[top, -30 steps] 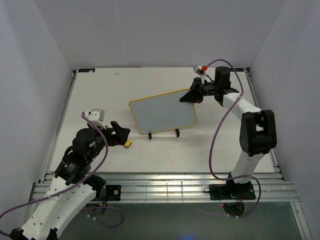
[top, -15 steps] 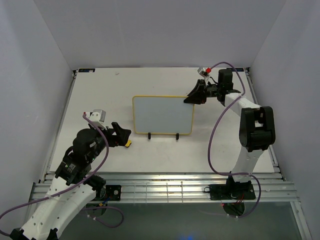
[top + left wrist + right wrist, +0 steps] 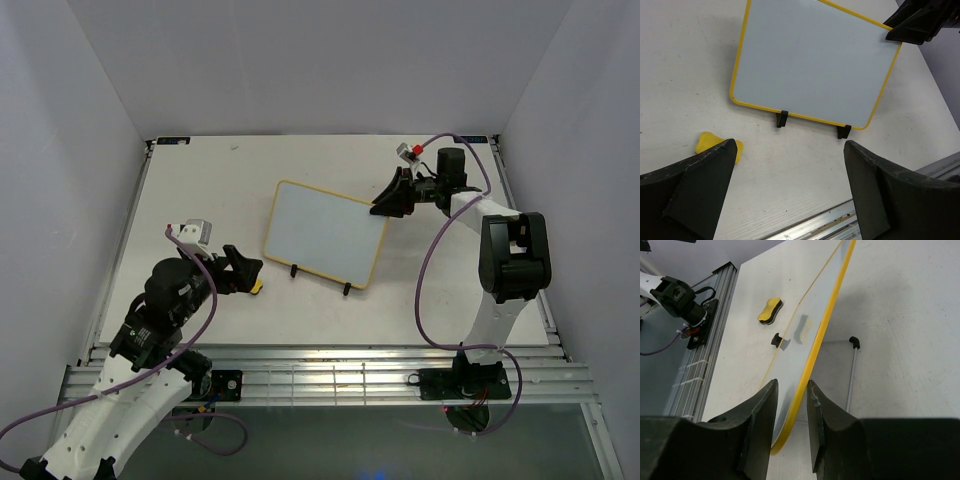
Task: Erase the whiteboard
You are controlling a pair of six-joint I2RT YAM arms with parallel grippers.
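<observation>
Two left fingers (image 3: 705, 185) hang spread wide, empty, above a yellow sponge (image 3: 715, 145). Beyond, mid-surface (image 3: 200, 190), the whiteboard (image 3: 325, 232), plain white and yellow-framed, leans skewed on a black stand (image 3: 782, 118), with open room left and behind. The right fingers (image 3: 760, 425) straddle its far right edge, loose, not clamped.

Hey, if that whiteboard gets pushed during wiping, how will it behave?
Probably stiff: the whiteboard looks flat with a straight edge. It leans on a thin wire stand with two small feet, so a push would likely tip or slide it. It looks thin, so probably light.
</observation>
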